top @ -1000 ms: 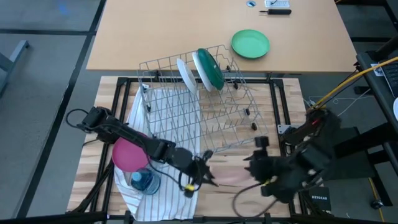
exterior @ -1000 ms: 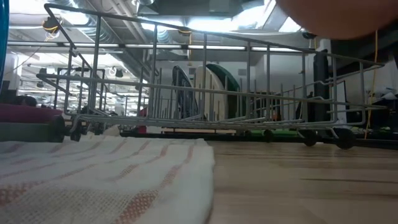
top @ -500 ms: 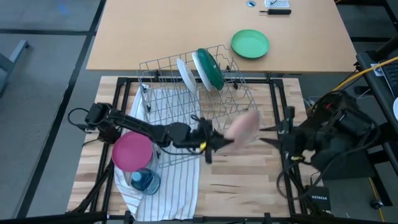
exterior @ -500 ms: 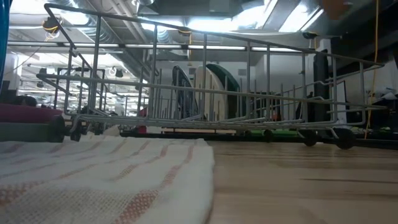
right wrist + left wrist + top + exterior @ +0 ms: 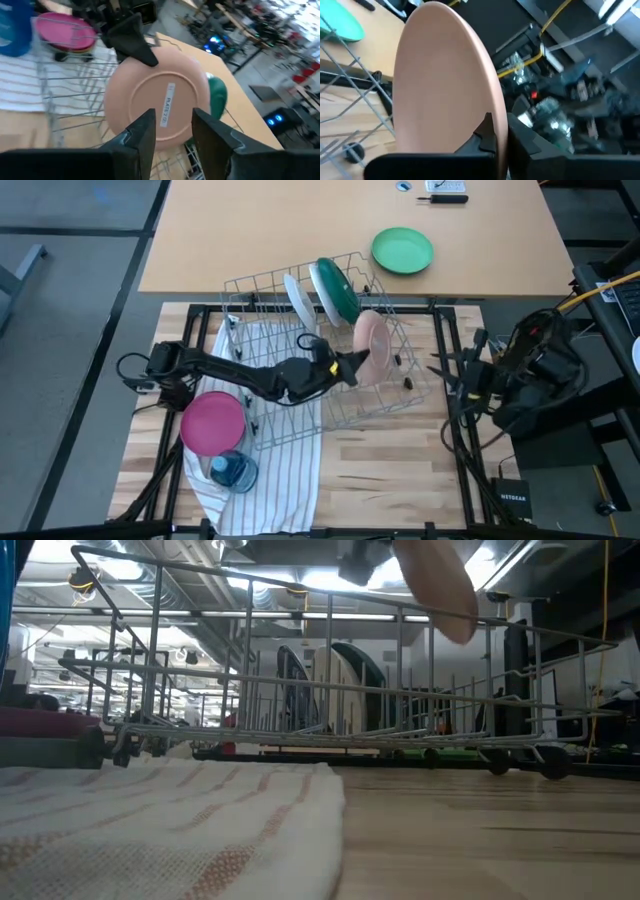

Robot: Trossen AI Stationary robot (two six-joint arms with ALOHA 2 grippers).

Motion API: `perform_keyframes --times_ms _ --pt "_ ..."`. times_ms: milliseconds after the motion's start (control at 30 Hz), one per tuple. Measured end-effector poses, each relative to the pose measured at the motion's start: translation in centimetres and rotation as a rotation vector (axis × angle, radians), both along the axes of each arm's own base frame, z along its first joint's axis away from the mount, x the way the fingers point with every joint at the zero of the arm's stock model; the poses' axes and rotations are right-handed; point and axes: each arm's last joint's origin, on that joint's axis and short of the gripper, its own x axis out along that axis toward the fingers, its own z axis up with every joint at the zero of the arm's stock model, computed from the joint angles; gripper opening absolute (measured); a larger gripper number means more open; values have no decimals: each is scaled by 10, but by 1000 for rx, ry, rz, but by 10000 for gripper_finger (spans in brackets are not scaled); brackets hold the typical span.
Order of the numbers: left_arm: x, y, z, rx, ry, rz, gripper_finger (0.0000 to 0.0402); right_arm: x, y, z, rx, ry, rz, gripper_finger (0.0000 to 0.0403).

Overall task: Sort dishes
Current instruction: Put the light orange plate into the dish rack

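A pale pink plate [image 5: 370, 345] stands on edge above the wire rack [image 5: 300, 395], with my left gripper [image 5: 347, 366] shut on it. In the rack's far part two white plates [image 5: 298, 300] and a dark green plate [image 5: 336, 290] stand upright between the wires. A magenta plate [image 5: 212, 423] lies on the striped cloth [image 5: 280, 480]. My right gripper [image 5: 447, 377] stands open at the rack's right side, apart from the pink plate [image 5: 160, 107] and facing its back. My left gripper pinches the pink plate's rim [image 5: 496, 125] between its two fingers, one finger [image 5: 132, 42] on the back and one on the front. The fingers reach over roughly level from the table's left. The plate stands on edge, tilted, lifted to about the rack's top wire [image 5: 435, 585].
A vivid green plate [image 5: 402, 250] lies on the far tan table. A small blue see-through container [image 5: 232, 472] sits on the cloth next to the magenta plate. Bare wood [image 5: 390, 480] lies between the rack and the near edge.
My left gripper has carried the pink plate from the near edge toward the far side and over the rack. Its wrist rolled, so the plate went from lying flat to standing on edge. My right gripper has drawn back toward the table's right edge, still open.
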Motion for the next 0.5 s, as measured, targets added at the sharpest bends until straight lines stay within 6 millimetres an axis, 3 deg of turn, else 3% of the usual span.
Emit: perform_keyframes --times_ms 300,500 --pt "18 20 -37 -207 -55 30 6 -5 -7 -42 21 -28 -83 129" --pt "20 20 -45 -257 -68 64 7 -2 -4 -63 15 -7 -108 129"
